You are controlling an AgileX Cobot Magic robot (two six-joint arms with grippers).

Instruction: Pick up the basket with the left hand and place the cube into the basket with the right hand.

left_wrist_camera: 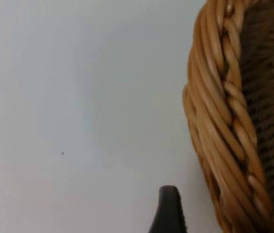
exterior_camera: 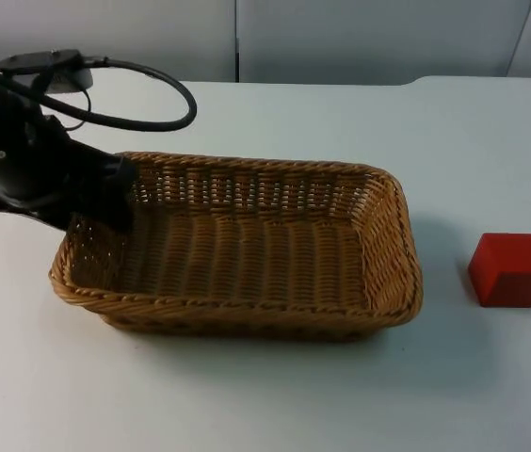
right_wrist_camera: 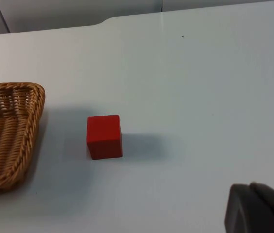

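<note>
Woven rectangular wicker basket [exterior_camera: 247, 250]: left gripper [exterior_camera: 105, 202] at its left rim, grip can't tell; red cube [exterior_camera: 509, 269] apart on white table [exterior_camera: 275, 395]. Right gripper [right_wrist_camera: 256, 208] near cube, state unclear.

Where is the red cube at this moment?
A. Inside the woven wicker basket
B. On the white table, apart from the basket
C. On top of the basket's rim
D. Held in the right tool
B: the red cube rests on the white table, apart from the woven wicker basket.
</note>
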